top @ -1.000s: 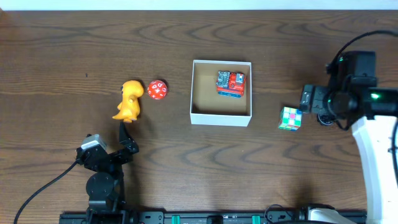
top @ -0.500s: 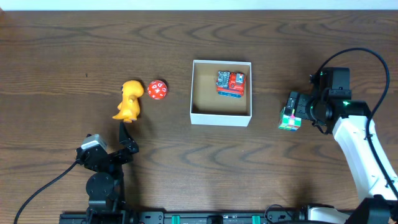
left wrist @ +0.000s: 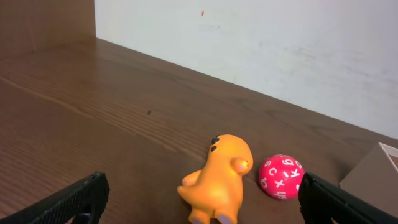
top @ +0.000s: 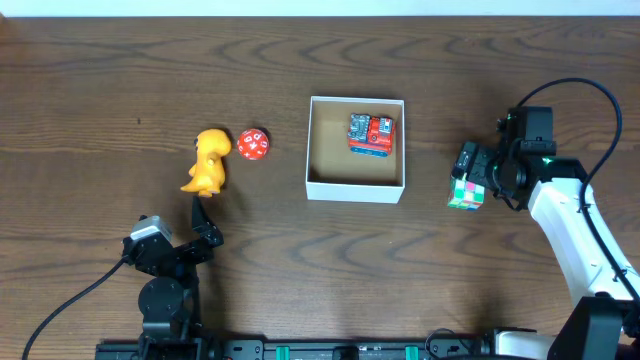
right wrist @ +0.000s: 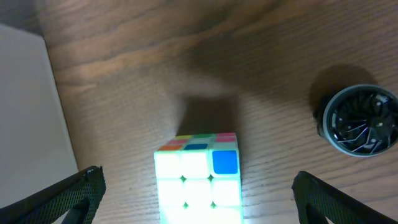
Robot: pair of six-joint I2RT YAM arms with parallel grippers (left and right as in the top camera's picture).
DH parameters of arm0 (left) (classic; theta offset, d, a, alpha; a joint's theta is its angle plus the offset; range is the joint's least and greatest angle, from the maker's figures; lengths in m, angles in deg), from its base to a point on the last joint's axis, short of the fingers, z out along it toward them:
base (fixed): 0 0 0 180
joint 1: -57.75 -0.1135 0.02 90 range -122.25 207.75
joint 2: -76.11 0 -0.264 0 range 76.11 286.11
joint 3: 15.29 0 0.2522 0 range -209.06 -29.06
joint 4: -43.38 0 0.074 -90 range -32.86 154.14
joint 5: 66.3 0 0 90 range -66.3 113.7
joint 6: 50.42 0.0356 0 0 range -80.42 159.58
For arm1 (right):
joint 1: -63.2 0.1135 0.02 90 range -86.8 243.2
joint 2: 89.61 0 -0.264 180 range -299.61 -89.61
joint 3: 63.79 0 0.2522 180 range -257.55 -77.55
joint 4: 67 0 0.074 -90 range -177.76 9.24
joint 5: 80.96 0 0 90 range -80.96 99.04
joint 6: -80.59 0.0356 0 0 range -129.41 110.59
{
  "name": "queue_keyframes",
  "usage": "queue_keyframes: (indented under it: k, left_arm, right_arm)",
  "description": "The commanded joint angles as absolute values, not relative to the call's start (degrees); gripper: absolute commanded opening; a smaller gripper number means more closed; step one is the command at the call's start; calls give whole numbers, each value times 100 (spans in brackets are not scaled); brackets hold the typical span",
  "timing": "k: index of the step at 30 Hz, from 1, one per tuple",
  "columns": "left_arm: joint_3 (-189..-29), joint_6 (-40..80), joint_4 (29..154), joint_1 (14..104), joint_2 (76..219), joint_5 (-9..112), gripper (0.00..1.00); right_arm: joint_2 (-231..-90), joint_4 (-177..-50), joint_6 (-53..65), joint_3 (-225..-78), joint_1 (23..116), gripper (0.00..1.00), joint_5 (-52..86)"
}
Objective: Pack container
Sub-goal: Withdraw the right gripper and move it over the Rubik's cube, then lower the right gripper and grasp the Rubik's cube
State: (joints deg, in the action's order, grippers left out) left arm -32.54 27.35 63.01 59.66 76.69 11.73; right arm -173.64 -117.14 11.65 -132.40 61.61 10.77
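right gripper (top: 470,172) hovers over the colour cube (top: 466,192), jaws spread wide, cube lined up between them, nothing clamped. the container (top: 330,165) sits mid-table, well apart from the cube, with a red toy (top: 370,133) in its far right corner. left gripper (top: 205,222) gapes too, facing the orange dinosaur (top: 208,162) and the red ball (top: 253,145).

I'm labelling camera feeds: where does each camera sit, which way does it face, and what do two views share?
Overhead: above the table, looking straight down at the container; the left hand and right hand show.
Left wrist: low over the table, facing the dinosaur and ball; its fingers at the bottom corners.
Right wrist: looking down on the cube; its fingers at the bottom corners.
Shared: overhead and left wrist both show dinosaur and ball.
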Motion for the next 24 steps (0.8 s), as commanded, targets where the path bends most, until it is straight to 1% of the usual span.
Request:
queue_keyframes:
  k: [1,7,12,24]
  left_arm:
    - [-3088,2698,6366,5938,7634,1173,98]
    - [-3088,2698,6366,5938,7634,1173,98]
    - [-3088,2698,6366,5938,7634,1173,98]
    - [-3088,2698,6366,5938,7634,1173,98]
  right_arm:
    - [-17408,-11679,1624,-13201,6253,99,1097]
    - [-17462,-11810,1576,-13199,6349,99,1101]
    - [-17554,-11959,796,-13199,6544,99,1036]
    - [-17891,-11996,103,-13197,6568,99,690]
